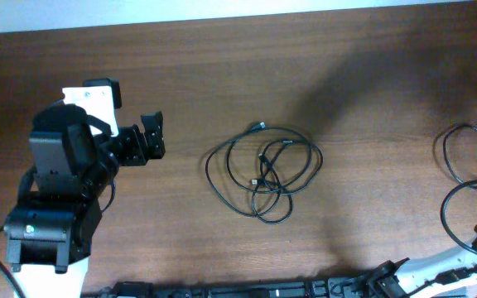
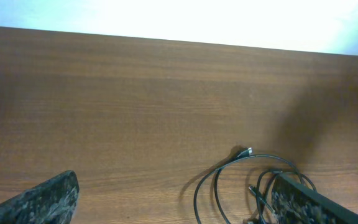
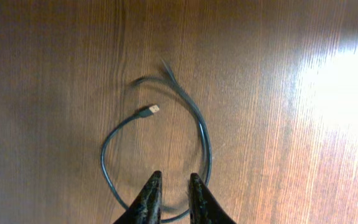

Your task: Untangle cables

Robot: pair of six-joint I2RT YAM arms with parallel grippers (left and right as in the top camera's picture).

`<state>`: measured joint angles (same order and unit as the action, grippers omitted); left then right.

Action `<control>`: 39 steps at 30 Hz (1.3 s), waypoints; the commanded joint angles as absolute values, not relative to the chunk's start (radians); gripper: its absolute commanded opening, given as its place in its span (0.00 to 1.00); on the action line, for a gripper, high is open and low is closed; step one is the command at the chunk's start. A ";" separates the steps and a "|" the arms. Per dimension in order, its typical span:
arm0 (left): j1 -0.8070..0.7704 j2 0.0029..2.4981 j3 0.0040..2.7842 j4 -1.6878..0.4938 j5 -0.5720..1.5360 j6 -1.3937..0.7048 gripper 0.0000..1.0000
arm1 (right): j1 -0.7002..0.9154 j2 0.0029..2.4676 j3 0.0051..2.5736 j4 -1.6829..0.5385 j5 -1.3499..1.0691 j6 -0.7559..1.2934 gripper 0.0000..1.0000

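Tangled black cables (image 1: 263,170) are lying on the desk (image 1: 346,66); left tool (image 1: 156,135) is hovering nearby, spread wide; right tool (image 3: 174,177) is hanging over another cable loop (image 3: 202,134), fingers nearly together, grip unclear.

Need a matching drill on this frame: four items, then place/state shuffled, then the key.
1. tangled bundle of thin black cables
2. single thin black cable loop with a light plug tip
3. left gripper
4. right gripper

A. fingers close together, narrow gap
B. middle of the brown wooden table
C. fingers spread wide
D. lying under the right wrist camera

Pairs: 1-B; 2-D; 3-C; 4-A
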<state>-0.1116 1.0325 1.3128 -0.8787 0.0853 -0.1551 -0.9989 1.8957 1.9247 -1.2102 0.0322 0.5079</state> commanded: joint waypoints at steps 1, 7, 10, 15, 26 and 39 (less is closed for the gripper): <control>-0.107 1.032 1.316 -0.877 0.081 -0.167 0.99 | -0.978 1.907 1.889 -1.215 0.007 0.514 0.15; -0.107 1.032 1.316 -0.877 0.081 -0.167 0.99 | -0.843 1.907 1.797 -1.168 -0.111 0.360 0.58; -0.107 1.032 1.316 -0.877 0.081 -0.167 0.99 | -0.718 1.907 1.769 -1.119 -0.236 0.194 0.86; -0.107 1.032 1.316 -0.877 0.081 -0.167 0.99 | -0.460 1.907 1.765 -1.119 -0.236 -0.009 0.95; -0.107 1.032 1.316 -0.877 0.081 -0.167 0.99 | 0.078 2.060 1.765 -1.113 -0.236 -0.333 0.99; -0.107 1.032 1.316 -0.877 0.081 -0.167 0.99 | 0.291 2.202 1.761 -1.122 -0.237 -0.363 1.00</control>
<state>-0.1116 1.0325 1.3128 -0.8787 0.0853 -0.1555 0.2794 2.1914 1.7744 -1.1221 -0.2302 -0.3378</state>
